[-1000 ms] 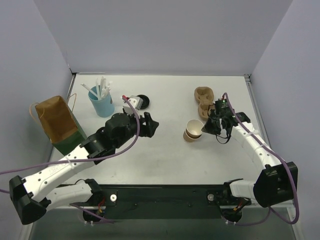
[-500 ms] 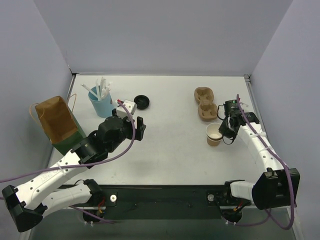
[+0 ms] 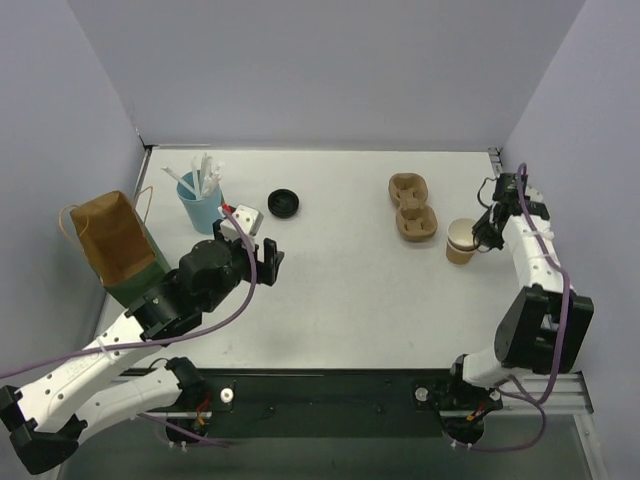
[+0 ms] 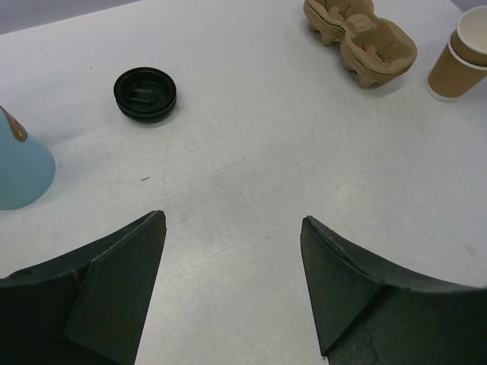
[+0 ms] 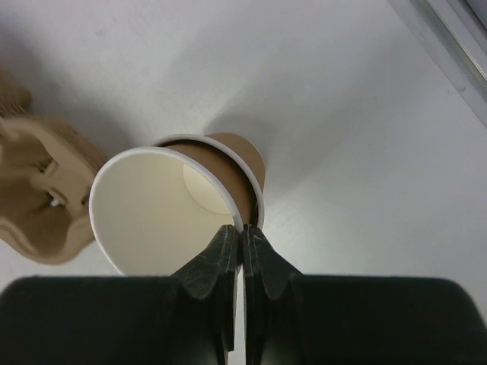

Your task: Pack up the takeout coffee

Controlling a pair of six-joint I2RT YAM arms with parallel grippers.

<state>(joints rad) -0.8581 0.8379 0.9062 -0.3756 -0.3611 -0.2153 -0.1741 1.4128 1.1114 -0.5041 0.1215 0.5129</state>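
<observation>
The takeout coffee (image 3: 460, 241) is a tan paper cup without a lid, standing at the table's right side just right of the carrier. In the right wrist view it looks like two nested cups (image 5: 171, 209). My right gripper (image 5: 243, 228) is shut on the near rim, one finger inside the inner cup; it shows in the top view too (image 3: 483, 232). The round black lid (image 3: 284, 203) lies apart on the table at the back middle. My left gripper (image 4: 230, 220) hangs open over bare table, empty, well short of the lid (image 4: 145, 93).
A brown pulp cup carrier (image 3: 412, 208) lies at the back right. A blue cup of white straws (image 3: 203, 205) stands back left, with a brown paper bag (image 3: 115, 245) open at the left edge. The table's right rail (image 3: 510, 215) is close to the cup.
My right gripper has carried the cup from the table's middle to the right, past the carrier. My left arm has drawn back toward the near left, away from the lid.
</observation>
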